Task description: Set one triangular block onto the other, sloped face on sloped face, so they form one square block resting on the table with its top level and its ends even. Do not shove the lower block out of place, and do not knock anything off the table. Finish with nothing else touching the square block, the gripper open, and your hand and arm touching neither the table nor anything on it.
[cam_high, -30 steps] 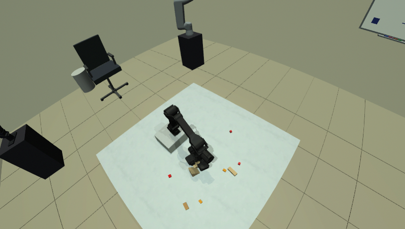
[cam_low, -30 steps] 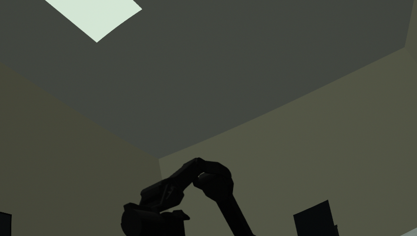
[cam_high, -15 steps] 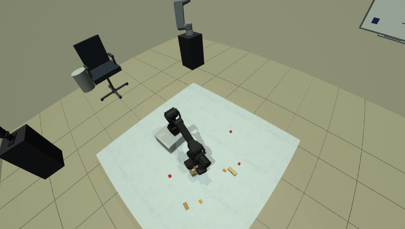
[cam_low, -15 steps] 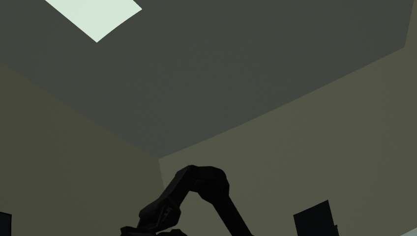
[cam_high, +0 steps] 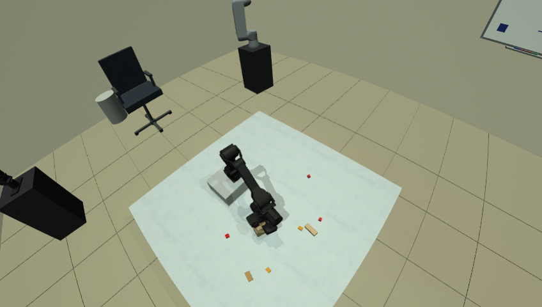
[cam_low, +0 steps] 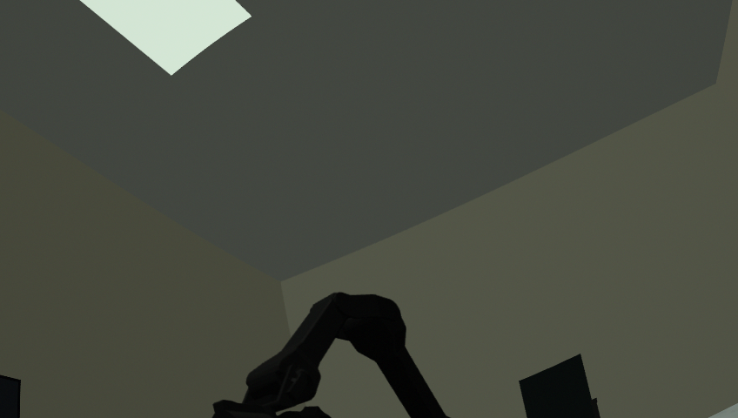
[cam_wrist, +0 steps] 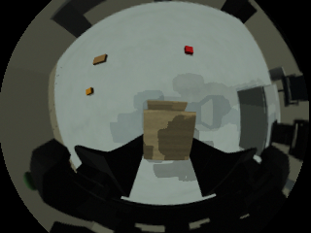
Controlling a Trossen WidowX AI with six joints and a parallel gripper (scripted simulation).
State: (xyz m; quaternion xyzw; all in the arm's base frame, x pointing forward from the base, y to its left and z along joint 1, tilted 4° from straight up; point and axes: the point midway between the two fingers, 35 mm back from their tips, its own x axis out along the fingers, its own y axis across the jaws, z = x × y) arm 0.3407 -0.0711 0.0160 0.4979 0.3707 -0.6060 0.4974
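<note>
My gripper (cam_high: 261, 224) (cam_wrist: 166, 137) is shut on one wooden triangular block (cam_wrist: 170, 127), with a finger at each end of it. The other triangular block (cam_high: 259, 232) (cam_wrist: 166, 105) is below and partly behind the held one. In the wrist view only a strip of it shows past the held block's far edge. In the top view the fingers hide part of both blocks. I cannot tell whether the sloped faces touch or how large any gap is. The exterior view shows only the upper arm (cam_low: 362, 315), not the blocks.
Red cubes (cam_high: 227, 235) (cam_wrist: 189, 49) (cam_high: 320, 219) (cam_high: 309, 176), orange pieces (cam_high: 300, 228) (cam_high: 268, 270) (cam_wrist: 89, 91) and flat wooden pieces (cam_high: 310, 229) (cam_high: 248, 275) (cam_wrist: 100, 59) lie around the blocks. The arm's grey base box (cam_high: 222, 188) (cam_wrist: 252, 116) is behind the gripper.
</note>
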